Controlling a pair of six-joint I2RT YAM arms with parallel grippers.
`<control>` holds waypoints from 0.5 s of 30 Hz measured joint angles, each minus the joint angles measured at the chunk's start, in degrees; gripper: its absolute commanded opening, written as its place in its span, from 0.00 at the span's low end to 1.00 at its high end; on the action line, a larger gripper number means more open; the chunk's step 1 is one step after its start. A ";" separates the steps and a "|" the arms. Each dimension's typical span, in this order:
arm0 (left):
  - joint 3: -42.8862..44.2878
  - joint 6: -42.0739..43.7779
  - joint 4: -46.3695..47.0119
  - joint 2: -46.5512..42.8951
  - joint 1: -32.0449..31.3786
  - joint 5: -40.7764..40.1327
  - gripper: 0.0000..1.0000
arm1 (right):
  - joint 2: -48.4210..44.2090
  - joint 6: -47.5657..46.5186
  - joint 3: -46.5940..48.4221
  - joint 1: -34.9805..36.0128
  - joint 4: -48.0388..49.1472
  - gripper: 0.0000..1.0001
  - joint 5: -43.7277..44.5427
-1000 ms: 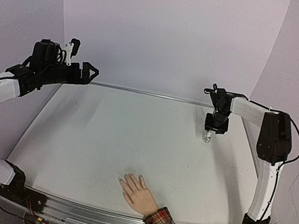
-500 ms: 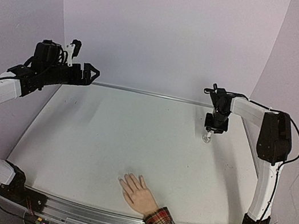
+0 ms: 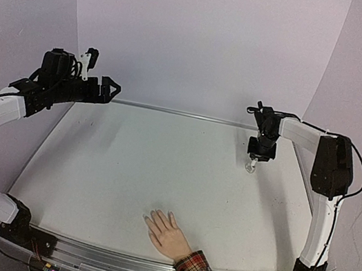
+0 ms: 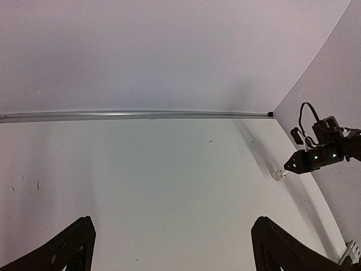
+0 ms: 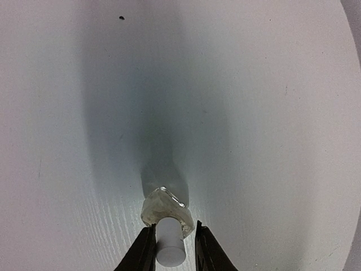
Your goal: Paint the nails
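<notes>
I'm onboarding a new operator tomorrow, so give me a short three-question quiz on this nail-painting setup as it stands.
1. Fill in: the right gripper is shut on the polish bottle by its white ____.
2. True or false: the left gripper is open and empty.
3. Choose one: the mannequin hand lies A) at the near edge of the table, B) in the far right corner, C) touching the polish bottle.

Key: 1 cap; 2 true; 3 A.
</notes>
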 measured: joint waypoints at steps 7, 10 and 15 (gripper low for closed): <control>0.00 0.00 0.00 0.00 -0.02 -0.02 1.00 | 0.02 -0.21 0.00 0.00 0.00 0.27 -0.56; 0.00 -0.01 -0.01 0.00 -0.04 -0.20 1.00 | 0.06 -0.27 0.00 0.00 0.00 0.25 -0.68; 0.00 0.00 0.00 0.00 -0.07 -0.39 1.00 | 0.60 -0.31 0.00 0.00 0.00 0.26 -0.82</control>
